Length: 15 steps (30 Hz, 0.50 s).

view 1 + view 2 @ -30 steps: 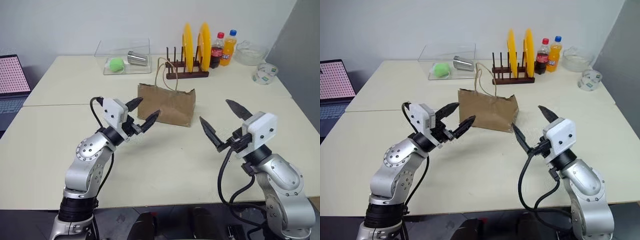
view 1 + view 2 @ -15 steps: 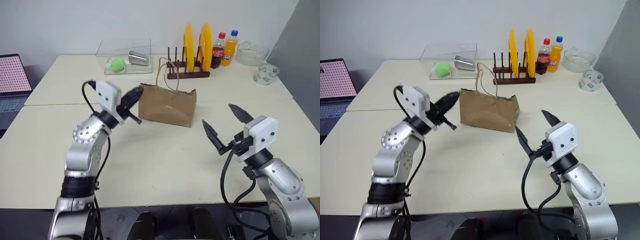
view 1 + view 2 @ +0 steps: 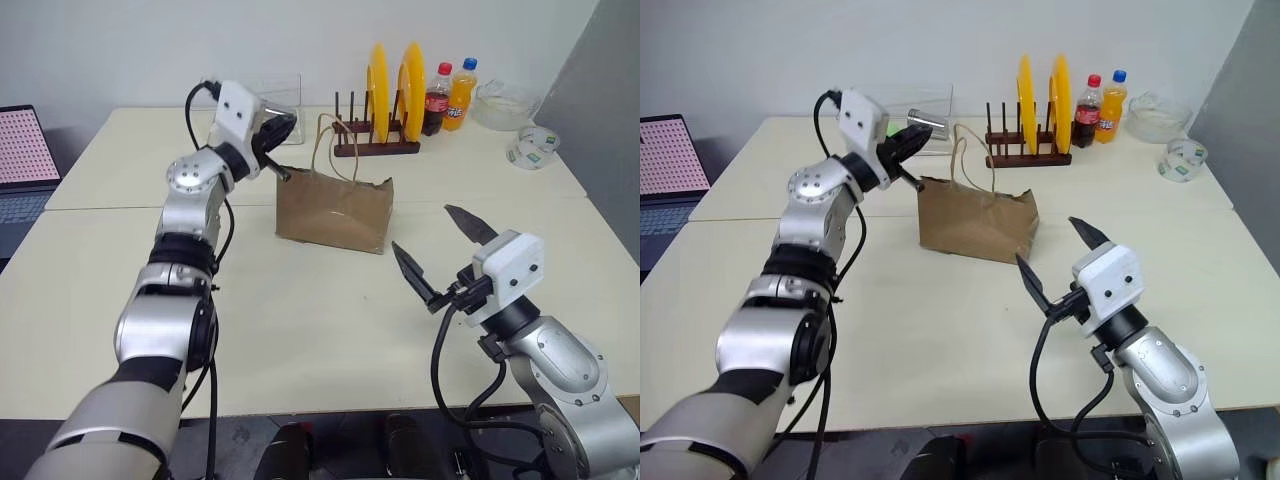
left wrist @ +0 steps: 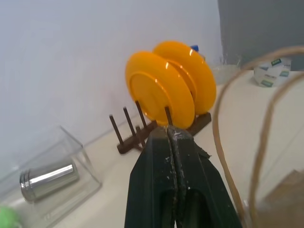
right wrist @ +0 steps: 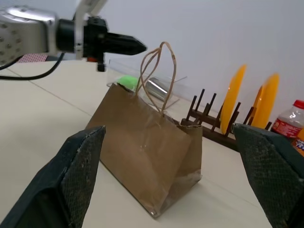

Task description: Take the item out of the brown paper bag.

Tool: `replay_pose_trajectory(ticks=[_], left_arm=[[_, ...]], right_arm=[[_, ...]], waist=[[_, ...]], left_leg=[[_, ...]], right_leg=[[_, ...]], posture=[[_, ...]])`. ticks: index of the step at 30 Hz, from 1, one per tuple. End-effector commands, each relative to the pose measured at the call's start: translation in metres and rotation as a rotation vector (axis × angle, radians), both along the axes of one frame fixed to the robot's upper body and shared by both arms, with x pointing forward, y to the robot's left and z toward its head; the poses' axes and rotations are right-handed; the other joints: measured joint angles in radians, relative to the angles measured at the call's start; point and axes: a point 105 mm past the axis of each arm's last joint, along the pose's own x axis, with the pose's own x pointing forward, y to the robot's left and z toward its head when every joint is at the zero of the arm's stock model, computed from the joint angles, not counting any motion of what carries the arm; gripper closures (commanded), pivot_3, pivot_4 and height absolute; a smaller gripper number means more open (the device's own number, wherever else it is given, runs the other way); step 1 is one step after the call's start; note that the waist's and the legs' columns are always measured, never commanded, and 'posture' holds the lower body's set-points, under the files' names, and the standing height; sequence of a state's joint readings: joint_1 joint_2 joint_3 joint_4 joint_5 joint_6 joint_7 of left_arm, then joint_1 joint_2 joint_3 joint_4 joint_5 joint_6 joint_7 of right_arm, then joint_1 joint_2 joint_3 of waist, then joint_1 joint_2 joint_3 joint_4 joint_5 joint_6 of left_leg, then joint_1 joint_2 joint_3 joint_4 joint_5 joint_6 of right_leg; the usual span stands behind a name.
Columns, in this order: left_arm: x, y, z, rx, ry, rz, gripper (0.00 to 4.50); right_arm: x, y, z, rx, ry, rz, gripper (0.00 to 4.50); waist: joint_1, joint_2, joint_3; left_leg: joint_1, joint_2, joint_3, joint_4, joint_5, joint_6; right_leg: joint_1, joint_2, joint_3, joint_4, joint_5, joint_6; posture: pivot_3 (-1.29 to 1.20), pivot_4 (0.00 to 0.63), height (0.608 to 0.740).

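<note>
Left tool point(image 3: 283, 128) pinched shut, empty, raised by bag point(image 3: 335, 212) handles point(image 3: 335, 150); right tool point(image 3: 440, 252) spread wide, empty, high over desk point(image 3: 300, 320).
Left fingers point(image 4: 172, 156) pressed together, tip just beside the pale loop handles, above the bag's top left edge, not touching paper as far as visible. Right fingers point(image 5: 78, 166) wide apart, aimed at bag from the near right, well apart from it. Bag upright mid-desk, crumpled, mouth up; item inside not visible. Behind bag: rack point(image 3: 372, 148) with two yellow plates point(image 3: 392, 78), two bottles point(image 3: 446, 97), clear box point(image 3: 262, 100) holding metal cup point(image 3: 925, 122) and green ball point(image 5: 126, 81). Tape roll point(image 3: 530, 147) and glass bowl point(image 3: 500, 104) far right, laptop point(image 3: 25, 160) far left.
</note>
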<state>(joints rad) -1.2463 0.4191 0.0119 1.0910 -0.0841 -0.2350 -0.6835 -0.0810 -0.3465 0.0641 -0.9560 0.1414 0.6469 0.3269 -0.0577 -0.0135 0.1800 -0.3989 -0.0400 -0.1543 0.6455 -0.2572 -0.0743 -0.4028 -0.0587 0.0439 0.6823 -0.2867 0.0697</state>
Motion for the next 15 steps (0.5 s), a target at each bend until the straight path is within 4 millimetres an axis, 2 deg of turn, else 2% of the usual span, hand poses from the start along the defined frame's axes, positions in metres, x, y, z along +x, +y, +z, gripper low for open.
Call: replay_pose_trajectory(ticks=[1,7,11,15], left_arm=[[0.009,-0.001,0.012,0.132,-0.047,0.092,4.49],[0.019,-0.002,0.014,0.289,-0.042,0.219,4.49],[0.021,-0.007,-0.003,0.389,0.033,0.21,4.49],[0.018,-0.01,-0.025,0.451,0.136,0.13,4.49]], right_arm=[[-0.011,0.011,0.015,-0.01,-0.06,0.052,0.0],[-0.009,0.009,0.015,-0.046,-0.047,0.042,0.0],[-0.01,0.006,0.014,-0.077,-0.039,0.041,0.0],[-0.013,0.005,0.012,-0.104,-0.033,0.069,0.0]], waist=[[-0.003,0.0,0.0],[-0.001,-0.001,0.0],[0.0,-0.001,0.0],[-0.002,-0.001,0.001]], left_leg=[[-0.001,0.0,0.0,0.0,0.0,0.0],[-0.001,0.0,-0.001,0.0,0.0,0.0],[-0.001,0.0,-0.001,0.0,0.0,0.0],[-0.001,0.0,-0.001,0.0,0.0,0.0]], right_leg=[[-0.001,0.0,0.0,0.0,0.0,0.0],[-0.001,0.0,0.0,0.0,0.0,0.0],[-0.001,0.0,0.0,0.0,0.0,0.0],[-0.001,0.0,0.0,0.001,0.0,0.0]], posture=[[0.0,0.15,0.74],[0.0,0.15,0.74],[0.0,0.15,0.74],[0.0,0.15,0.74]])
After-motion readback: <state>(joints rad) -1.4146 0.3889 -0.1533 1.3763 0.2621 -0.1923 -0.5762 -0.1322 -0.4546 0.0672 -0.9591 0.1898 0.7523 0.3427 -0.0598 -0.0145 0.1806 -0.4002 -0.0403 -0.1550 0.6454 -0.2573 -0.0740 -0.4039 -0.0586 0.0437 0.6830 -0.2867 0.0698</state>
